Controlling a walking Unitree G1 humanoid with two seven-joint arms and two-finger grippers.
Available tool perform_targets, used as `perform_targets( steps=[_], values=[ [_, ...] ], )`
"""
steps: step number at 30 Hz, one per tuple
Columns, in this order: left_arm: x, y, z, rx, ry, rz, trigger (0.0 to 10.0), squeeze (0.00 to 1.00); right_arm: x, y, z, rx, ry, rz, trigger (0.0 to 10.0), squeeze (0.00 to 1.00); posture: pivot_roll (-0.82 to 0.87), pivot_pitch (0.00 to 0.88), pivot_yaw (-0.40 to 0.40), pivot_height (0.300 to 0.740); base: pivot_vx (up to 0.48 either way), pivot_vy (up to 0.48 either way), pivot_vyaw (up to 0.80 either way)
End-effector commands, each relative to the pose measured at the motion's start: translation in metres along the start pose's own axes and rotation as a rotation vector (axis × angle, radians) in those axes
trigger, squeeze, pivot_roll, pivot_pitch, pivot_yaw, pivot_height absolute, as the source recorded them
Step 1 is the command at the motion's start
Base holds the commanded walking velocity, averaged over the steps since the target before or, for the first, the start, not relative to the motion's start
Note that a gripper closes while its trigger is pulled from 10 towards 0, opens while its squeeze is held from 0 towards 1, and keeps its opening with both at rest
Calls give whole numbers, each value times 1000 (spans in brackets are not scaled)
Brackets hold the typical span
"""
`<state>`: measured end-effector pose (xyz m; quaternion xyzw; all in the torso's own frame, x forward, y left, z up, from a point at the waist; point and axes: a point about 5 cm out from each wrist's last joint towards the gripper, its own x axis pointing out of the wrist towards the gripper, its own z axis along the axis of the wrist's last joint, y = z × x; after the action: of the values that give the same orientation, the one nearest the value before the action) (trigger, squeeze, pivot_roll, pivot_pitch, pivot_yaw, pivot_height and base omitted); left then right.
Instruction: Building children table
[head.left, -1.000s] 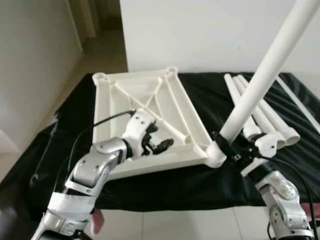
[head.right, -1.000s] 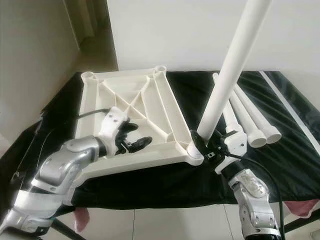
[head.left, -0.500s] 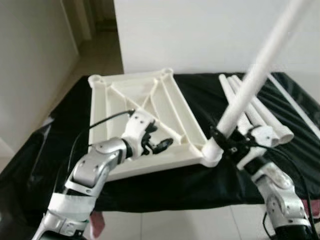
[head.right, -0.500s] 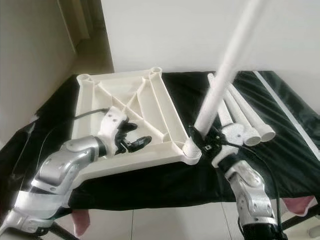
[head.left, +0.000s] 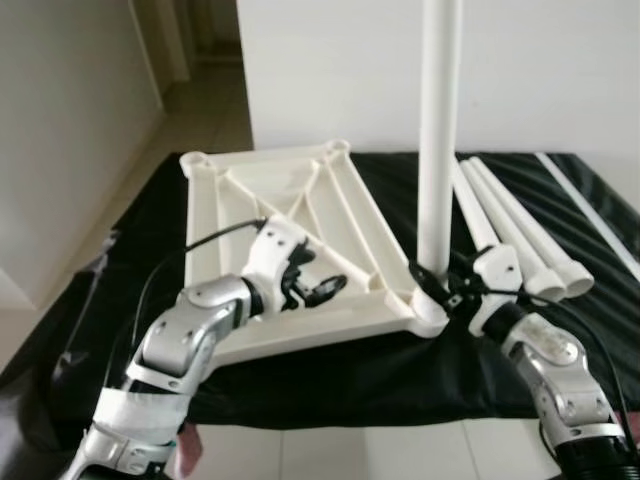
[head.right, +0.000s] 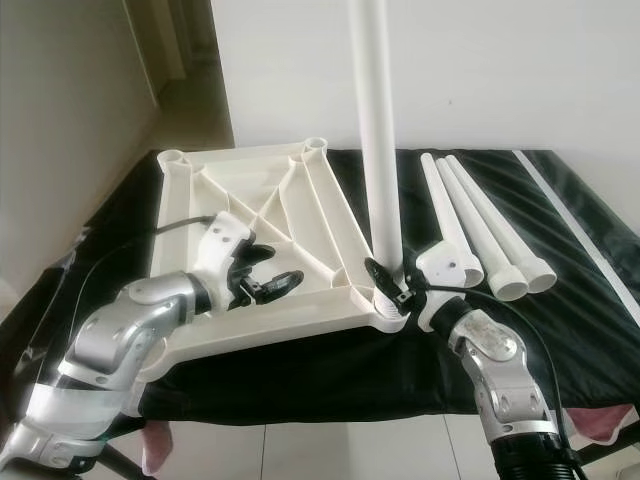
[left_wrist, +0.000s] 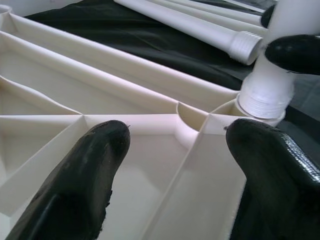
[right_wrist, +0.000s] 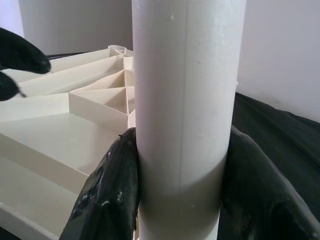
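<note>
Tabletop lies upside down on the black cloth, ribs up, long axis running roughly 11-to-5 o'clock from where I stand behind the robot. Near right corner socket sits at about 5 o'clock of the panel.

Right gripper is clamped around the leg just above its threaded end; the right wrist view shows both fingers wrapped on the tube. Leg stands close to vertical, base seated in that corner socket. How far the thread has gone in I can't tell.

Left gripper is spread apart, fingers resting on or just over the ribbed underside near the front edge, at about 9 o'clock from the socket. Looks like it's bracing the panel, not gripping anything.

Key relation: leg axis is straight up, collinear with the socket bore, and the right arm is the one on it. Next move likely a twist about that vertical axis; any tilt risks cross-threading. Left arm needs to keep the panel from spinning.

Three spare legs lie side by side on the cloth at 3 o'clock of the panel, threaded ends toward the robot, nearer the right arm.
</note>
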<state>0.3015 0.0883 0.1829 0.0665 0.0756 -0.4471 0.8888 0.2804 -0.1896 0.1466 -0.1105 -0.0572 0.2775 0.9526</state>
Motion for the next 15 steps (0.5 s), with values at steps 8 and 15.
perform_targets(
  steps=[8, 15],
  values=[
    [-5, -5, -31, 23, 149, -33, 10000, 0, -16, -11, -4, 197, -61, -129, 10000, 0, 82, 2, 1, 740, 0, 0, 0],
    [-7, -5, -55, 58, 254, -34, 10000, 0, -15, -24, 8, 254, -150, -197, 10000, 0, 78, 0, 3, 740, 0, 0, 0]
  ],
)
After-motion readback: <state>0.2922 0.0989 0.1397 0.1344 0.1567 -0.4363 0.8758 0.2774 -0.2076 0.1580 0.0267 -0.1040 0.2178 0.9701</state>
